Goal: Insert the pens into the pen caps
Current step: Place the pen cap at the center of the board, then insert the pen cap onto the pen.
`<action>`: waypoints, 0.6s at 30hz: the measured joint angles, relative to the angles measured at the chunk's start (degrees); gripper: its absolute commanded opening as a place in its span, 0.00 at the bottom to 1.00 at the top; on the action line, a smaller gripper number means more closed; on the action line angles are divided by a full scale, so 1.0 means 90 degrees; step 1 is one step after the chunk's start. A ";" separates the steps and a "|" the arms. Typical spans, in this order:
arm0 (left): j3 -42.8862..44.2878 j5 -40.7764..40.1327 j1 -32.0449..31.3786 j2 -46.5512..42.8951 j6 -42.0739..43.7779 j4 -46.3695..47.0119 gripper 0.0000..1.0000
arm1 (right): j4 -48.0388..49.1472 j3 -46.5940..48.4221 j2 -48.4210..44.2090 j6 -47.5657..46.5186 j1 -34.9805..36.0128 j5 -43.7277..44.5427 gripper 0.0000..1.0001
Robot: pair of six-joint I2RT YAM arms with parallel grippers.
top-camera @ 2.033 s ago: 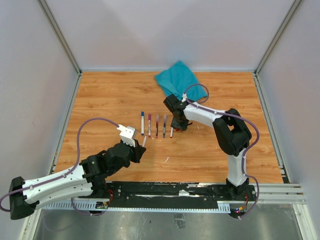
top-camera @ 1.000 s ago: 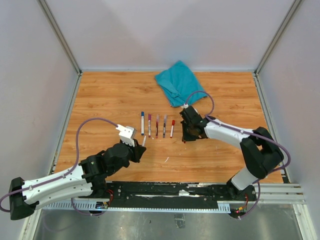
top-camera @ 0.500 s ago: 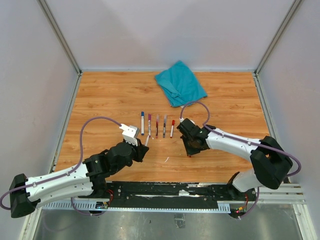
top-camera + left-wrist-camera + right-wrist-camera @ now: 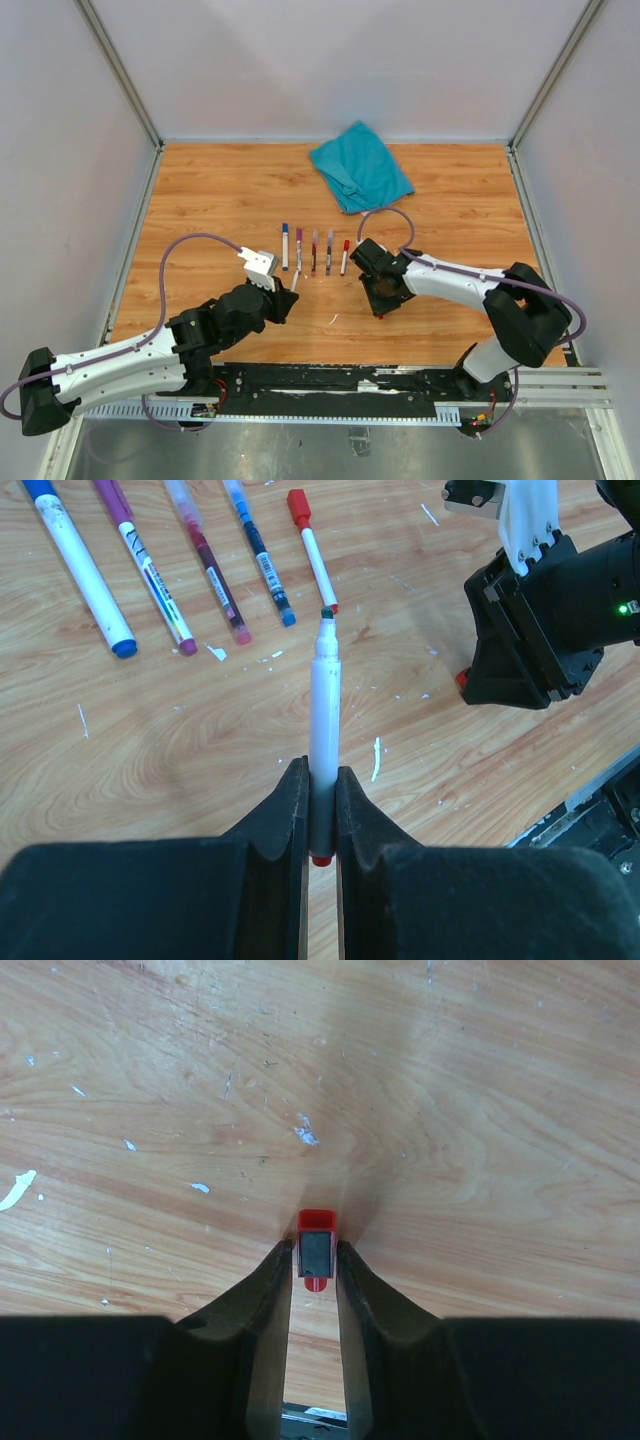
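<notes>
Left hand (image 4: 320,772) clamping pen (image 4: 324,705), tip pointing toward pen row (image 4: 314,250). Right hand (image 4: 316,1250) straddling red cap (image 4: 318,1222) right of row, can't tell if gripping. Imo should be steadying cap, lining tip up square.

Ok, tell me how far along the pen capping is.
Done, apparently: five pens lie in a row, seemingly capped. In hand: the left gripper clamps a sixth pen, dark tip bare, while the right gripper straddles a red cap; grip unclear. Left: joining those two.
</notes>
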 measured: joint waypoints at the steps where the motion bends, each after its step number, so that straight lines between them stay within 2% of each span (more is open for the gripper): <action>1: 0.0000 0.0000 0.0000 0.0000 -0.0005 0.0000 0.01 | 0.0005 0.0005 0.0007 -0.0007 0.0000 -0.0002 0.27; 11: -0.0058 -0.0002 0.0000 -0.0061 -0.0046 -0.0005 0.01 | 0.0000 0.0153 0.0160 -0.0143 0.0000 -0.0053 0.31; 18: -0.0058 -0.0002 0.0000 -0.0063 -0.0046 -0.0005 0.01 | -0.0002 0.0277 0.0284 -0.0206 0.0002 -0.0063 0.27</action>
